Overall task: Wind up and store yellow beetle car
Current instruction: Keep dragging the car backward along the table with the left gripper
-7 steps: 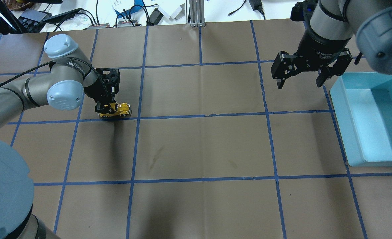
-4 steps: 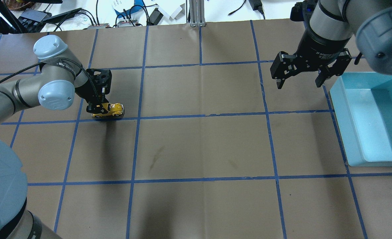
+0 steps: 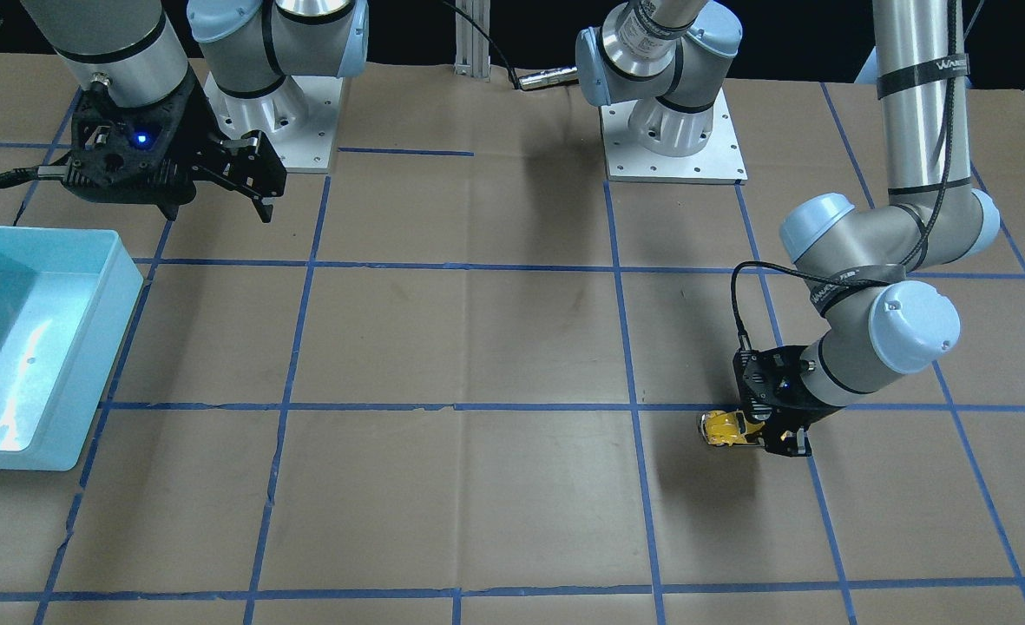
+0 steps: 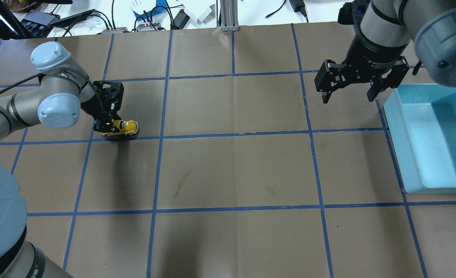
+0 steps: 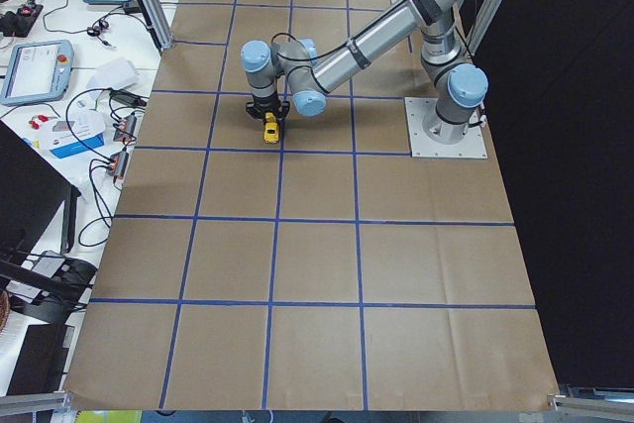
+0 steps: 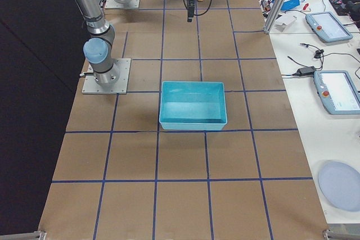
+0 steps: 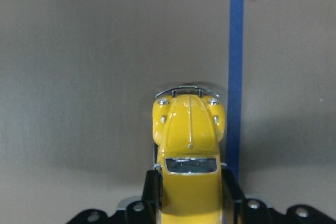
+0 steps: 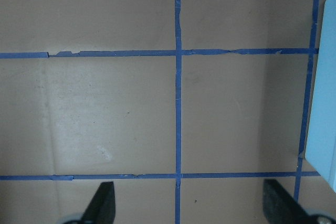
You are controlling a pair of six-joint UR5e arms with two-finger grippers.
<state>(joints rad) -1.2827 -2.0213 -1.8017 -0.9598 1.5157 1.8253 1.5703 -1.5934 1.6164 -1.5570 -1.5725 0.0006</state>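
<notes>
The yellow beetle car (image 4: 123, 127) stands on the brown paper at the left, beside a blue tape line. It also shows in the front view (image 3: 725, 429), the left side view (image 5: 269, 130) and the left wrist view (image 7: 190, 145). My left gripper (image 4: 106, 125) is shut on the car's rear end, with the car's wheels on the table. Its fingers (image 7: 152, 190) press both sides of the body. My right gripper (image 4: 349, 96) is open and empty, raised above the table at the far right, next to the light blue bin (image 4: 399, 154).
The light blue bin (image 3: 9, 408) sits on the right part of the table and looks empty. Blue tape lines form a grid on the brown paper (image 4: 235, 170). Cables and devices (image 4: 96, 19) lie beyond the far edge. Both arm bases (image 3: 673, 130) stand at the near side.
My left gripper has dragged the yellow beetle car to the left along the table, staying shut on it. The right arm has not moved.
</notes>
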